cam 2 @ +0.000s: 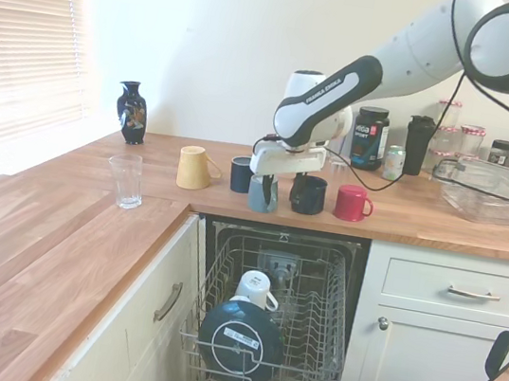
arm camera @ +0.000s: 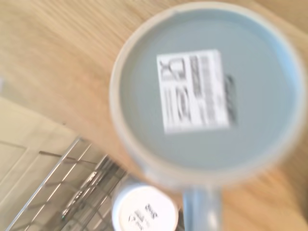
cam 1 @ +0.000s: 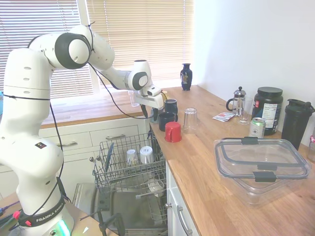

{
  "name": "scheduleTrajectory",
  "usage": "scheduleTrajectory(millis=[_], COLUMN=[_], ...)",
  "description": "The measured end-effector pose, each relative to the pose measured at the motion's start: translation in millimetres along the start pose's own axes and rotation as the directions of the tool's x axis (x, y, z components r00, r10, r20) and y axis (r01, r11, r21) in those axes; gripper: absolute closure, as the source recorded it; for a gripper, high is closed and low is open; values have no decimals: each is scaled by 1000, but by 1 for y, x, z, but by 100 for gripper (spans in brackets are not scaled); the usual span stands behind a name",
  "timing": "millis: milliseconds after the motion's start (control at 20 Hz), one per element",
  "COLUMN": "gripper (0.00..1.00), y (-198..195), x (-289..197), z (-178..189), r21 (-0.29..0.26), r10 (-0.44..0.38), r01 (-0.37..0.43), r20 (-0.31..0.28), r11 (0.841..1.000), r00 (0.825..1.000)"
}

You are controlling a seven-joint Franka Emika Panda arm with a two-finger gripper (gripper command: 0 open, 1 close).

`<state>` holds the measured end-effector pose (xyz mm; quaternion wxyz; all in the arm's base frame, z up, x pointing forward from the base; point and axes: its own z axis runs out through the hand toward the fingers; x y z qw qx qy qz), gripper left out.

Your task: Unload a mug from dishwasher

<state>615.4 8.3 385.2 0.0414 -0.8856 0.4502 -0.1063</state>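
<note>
The mug (cam 2: 256, 202) looks slate grey-blue and stands upside down on the counter's front edge, right above the dishwasher (cam 2: 333, 308). In the wrist view the mug (arm camera: 202, 86) fills the frame, with a printed label on its upturned base and its handle pointing towards the bottom edge. My gripper (cam 2: 265, 190) comes down on it from above, with dark fingers half open at the handle side. In the first exterior view my gripper (cam 1: 151, 114) hides most of it. The dishwasher (cam 1: 106, 167) has its door down and its wire rack pulled out.
Along the counter beside the mug stand a navy mug (cam 2: 241, 174), a black mug (cam 2: 308, 195) and a red mug (cam 2: 353, 203). A yellow mug (cam 2: 193, 167) stands nearby. In the rack sit a pale cup (cam 2: 257, 290) and a dark round dish (cam 2: 239, 342). A clear glass (cam 2: 125, 179) stands further left.
</note>
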Motion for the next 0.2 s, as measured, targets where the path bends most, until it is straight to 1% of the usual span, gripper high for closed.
scheduleTrajectory(millis=[200], gripper=[0], y=[34], x=[-28], z=[-40], r21=[57], r10=[-19], r01=[21], r20=[-26], r11=[998], r00=[999])
